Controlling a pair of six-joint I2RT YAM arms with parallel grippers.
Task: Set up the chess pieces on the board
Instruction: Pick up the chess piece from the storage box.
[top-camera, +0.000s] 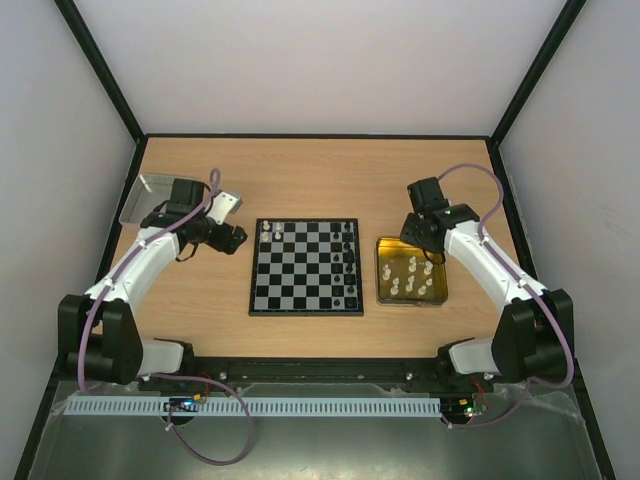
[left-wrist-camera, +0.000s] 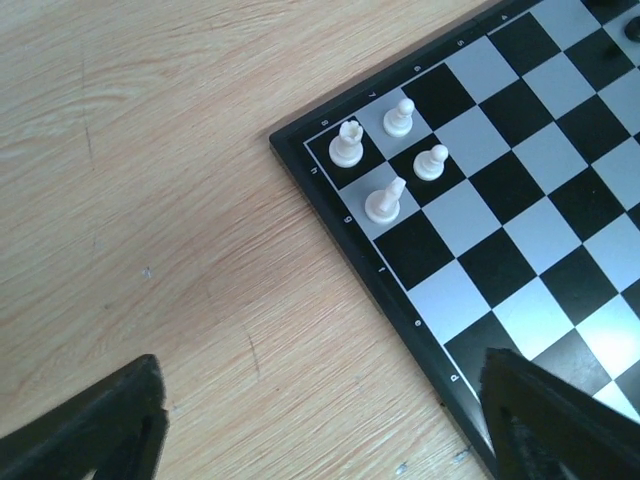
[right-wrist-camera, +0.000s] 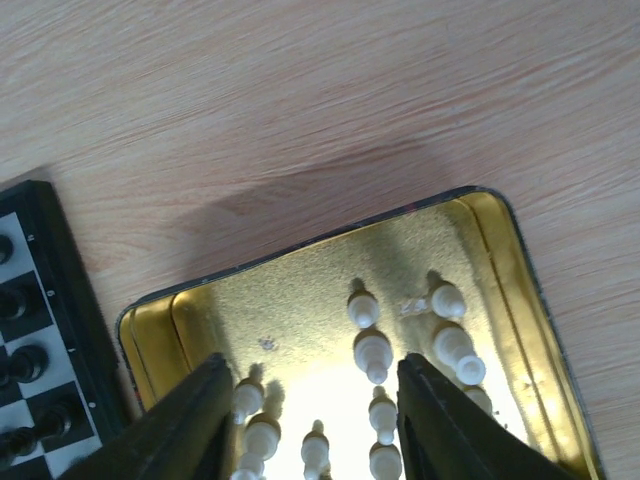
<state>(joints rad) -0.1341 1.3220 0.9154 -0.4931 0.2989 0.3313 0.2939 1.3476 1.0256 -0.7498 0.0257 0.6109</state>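
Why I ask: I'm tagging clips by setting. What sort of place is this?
Probably a lab robot cell, not a home: two robot arms bolted to a wooden table, enclosed by plain white walls with black framing.

Light wooden table (top-camera: 320, 180), three things resting on it. The board (top-camera: 300, 270) sits dead centre, a touch nearer the near edge. Just to its right, a sliver of wood between them, there's the yellow tray (top-camera: 392, 250). Far-left corner, against the left edge: a grey metal tray (top-camera: 148, 192).
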